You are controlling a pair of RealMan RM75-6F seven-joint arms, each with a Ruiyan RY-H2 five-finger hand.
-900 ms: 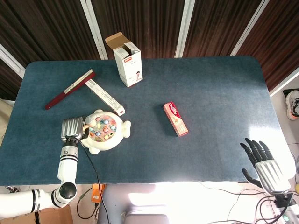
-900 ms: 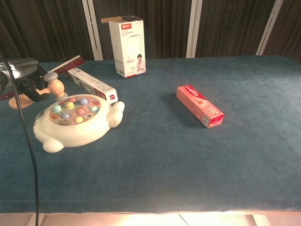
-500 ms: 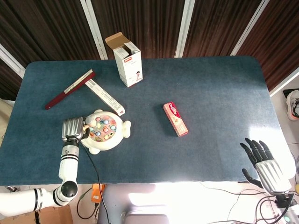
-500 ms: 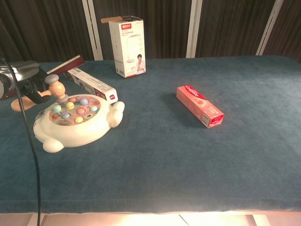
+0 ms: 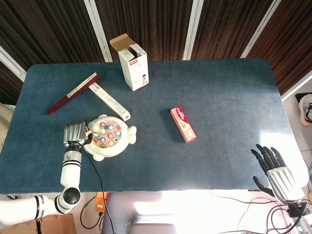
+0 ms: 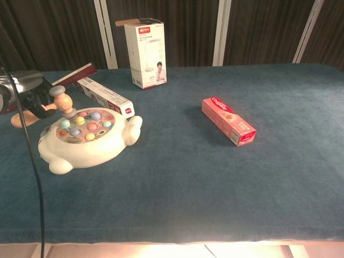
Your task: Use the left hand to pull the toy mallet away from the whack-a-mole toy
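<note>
1. Your toy mallet [image 6: 60, 102] sits at the whack-a-mole toy's [image 6: 86, 138] 10 o'clock edge, its head just above the pegs.
2. Your left hand [image 6: 24, 94] pinches the mallet's handle.
3. Your right hand [image 5: 275, 170] hangs off the blue surface [image 5: 219, 97] at 5 o'clock, fingers spread, holding nothing.
4. A red box [image 5: 183, 125] lies at the toy's 3 o'clock.

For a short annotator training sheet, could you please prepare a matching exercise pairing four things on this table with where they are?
Things:
1. toy mallet
2. white carton
3. red toothpaste box
4. right hand

Places:
A. lying alone mid-table
B. off the table's near right corner
C. held by the left hand, over the whack-a-mole toy
D. upright at the far edge, flap open

Pairs: 1-C, 2-D, 3-A, 4-B
</note>
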